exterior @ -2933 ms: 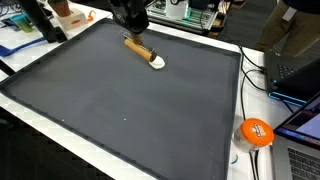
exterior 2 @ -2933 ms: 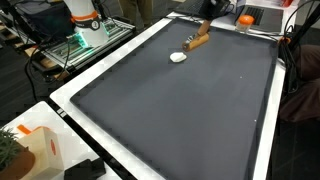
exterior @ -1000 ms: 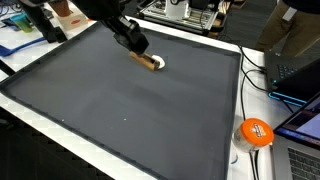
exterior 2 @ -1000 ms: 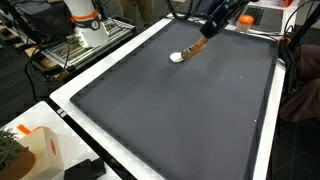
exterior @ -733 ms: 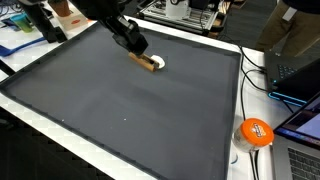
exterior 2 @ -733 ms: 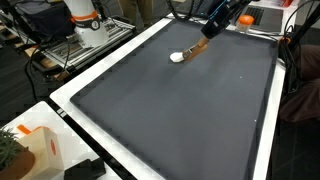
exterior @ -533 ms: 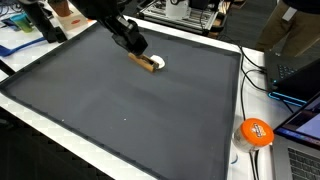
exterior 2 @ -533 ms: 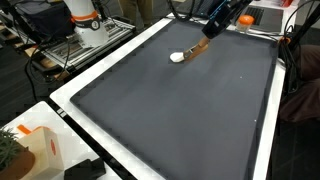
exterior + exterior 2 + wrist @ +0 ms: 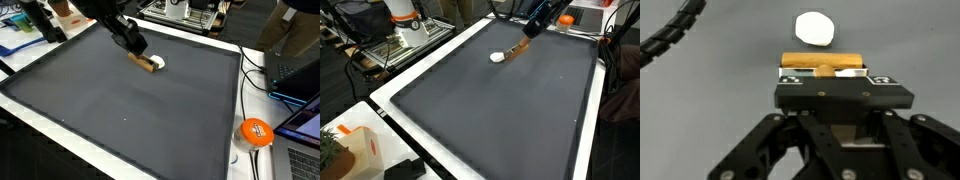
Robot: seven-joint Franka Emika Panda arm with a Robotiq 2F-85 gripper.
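Items: brown wooden handle & separate round white piece [image 9: 156, 64], nr one edge of black mat w/ white border [image 9: 120, 115]. Black two-finger gripper [image 9: 822, 72]: jaws clamped on handle mid-length; white piece lies on mat beyond fingertips.

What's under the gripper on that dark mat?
A wooden handle, clamped in the gripper, with a white round piece just beyond. The mat directly below is covered.

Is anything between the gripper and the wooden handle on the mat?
Nothing visible does. In the wrist view the gripper is shut on the wooden handle. The white piece lies just beyond the handle, not between the two. Both rest at the far part of the mat.
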